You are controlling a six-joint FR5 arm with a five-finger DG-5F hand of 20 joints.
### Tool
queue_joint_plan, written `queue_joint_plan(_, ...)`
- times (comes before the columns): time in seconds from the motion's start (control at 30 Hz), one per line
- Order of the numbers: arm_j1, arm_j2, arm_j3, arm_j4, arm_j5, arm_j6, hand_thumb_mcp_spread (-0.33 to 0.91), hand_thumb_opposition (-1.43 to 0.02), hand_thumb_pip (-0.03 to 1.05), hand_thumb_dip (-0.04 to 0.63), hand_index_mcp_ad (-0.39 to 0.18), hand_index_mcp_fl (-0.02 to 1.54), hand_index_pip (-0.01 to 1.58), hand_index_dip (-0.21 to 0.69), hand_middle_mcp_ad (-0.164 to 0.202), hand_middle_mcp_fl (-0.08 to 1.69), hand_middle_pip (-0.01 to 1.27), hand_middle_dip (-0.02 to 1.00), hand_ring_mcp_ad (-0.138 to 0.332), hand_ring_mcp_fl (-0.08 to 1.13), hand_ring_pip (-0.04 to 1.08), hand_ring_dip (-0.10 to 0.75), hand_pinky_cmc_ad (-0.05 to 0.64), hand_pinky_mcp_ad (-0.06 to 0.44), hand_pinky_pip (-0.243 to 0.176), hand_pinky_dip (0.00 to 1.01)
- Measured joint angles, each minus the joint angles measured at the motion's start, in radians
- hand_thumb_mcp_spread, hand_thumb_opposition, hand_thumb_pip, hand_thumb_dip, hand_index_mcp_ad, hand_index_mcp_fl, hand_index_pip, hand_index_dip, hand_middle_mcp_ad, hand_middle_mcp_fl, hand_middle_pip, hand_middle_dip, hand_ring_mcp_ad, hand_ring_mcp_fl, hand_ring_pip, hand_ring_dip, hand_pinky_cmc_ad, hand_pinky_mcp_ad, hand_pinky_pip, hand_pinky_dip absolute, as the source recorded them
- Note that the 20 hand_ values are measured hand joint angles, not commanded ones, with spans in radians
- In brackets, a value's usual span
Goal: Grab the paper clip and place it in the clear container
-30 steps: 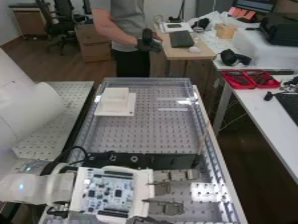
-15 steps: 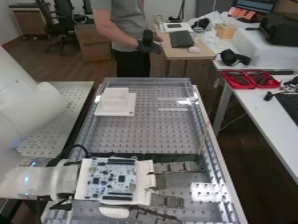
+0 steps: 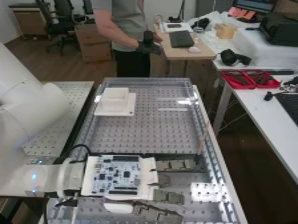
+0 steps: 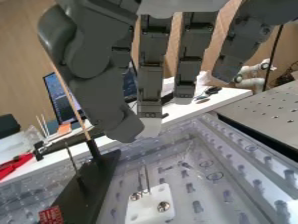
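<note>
The dark grey hand (image 3: 167, 196) is over the near part of the bench, its fingers extended toward the right side. In the wrist view the hand (image 4: 153, 65) has long, nearly straight fingers and a thumb angled beside them, with nothing seen held. Beyond the fingertips lies a clear, dotted surface (image 4: 193, 190). Small faint shapes (image 4: 185, 166) lie on it; I cannot tell whether one is the paper clip. Transparent walls (image 3: 148, 81) surround the perforated bench area; whether they belong to the clear container is unclear.
A white stepped block (image 3: 116, 102) stands at the bench's far left. The wrist view has a white plate (image 4: 150, 209) with metal pins beside a black bar (image 4: 83, 192) bearing thin rods. Red trays (image 3: 247, 80) sit on the white side table (image 3: 249, 112).
In the high view the hand and its circuit board have moved toward the bench's far end and slightly right, turning a little. The board now covers part of the black bar.
</note>
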Motion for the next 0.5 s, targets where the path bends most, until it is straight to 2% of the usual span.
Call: queue_joint_plan(0.5, 0.013, -0.016, -0.003, 0.006, 0.015, -0.001, 0.62, -0.86, 0.69, 0.316, -0.173, 0.21, 0.21, -0.178, -0.093, 0.56, 0.7, 0.69, 0.037, 0.39, 0.12, 0.483, 0.447, 0.244, 0.037, 0.2)
